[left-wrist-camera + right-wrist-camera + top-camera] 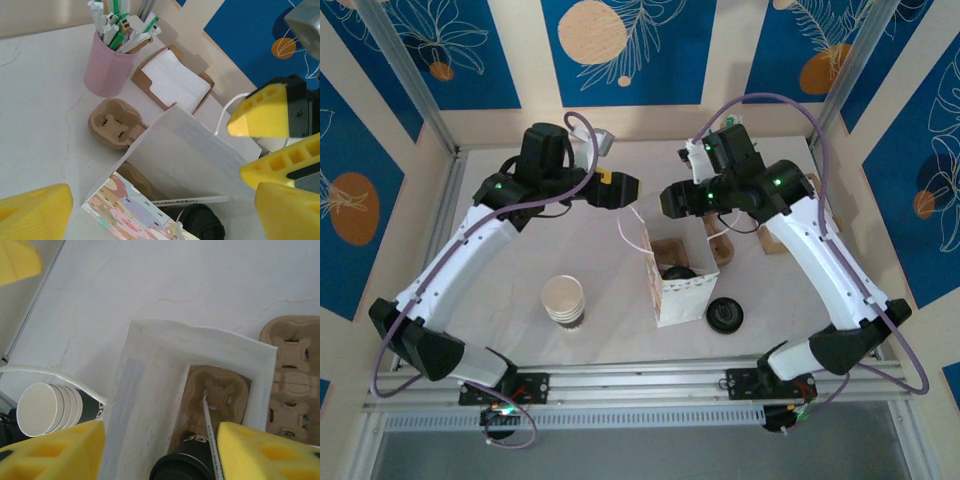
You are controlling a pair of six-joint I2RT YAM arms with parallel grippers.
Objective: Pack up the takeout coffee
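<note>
Status | takeout coffee (182,465) is sitting inside paper bag (145,405) at table's (520,335) middle (black lid up) | right gripper (161,437) is hanging above bag mouth, fingers (265,450) apart | left gripper (620,188) is hovering beyond bag, jaws wide apart

White-shelled left arm (485,235) and right arm (815,250): black joints, green lights, looping lilac cables (760,97), ridged yellow fingers (55,450).

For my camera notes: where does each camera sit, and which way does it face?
Top external: above, behind the bases, looking down on the table; both arms show.
Left wrist: slanting down at the paper bag; its yellow fingers show.
Right wrist: straight down into the bag; its fingers show.
Shared: takeout coffee in the bag.
</note>
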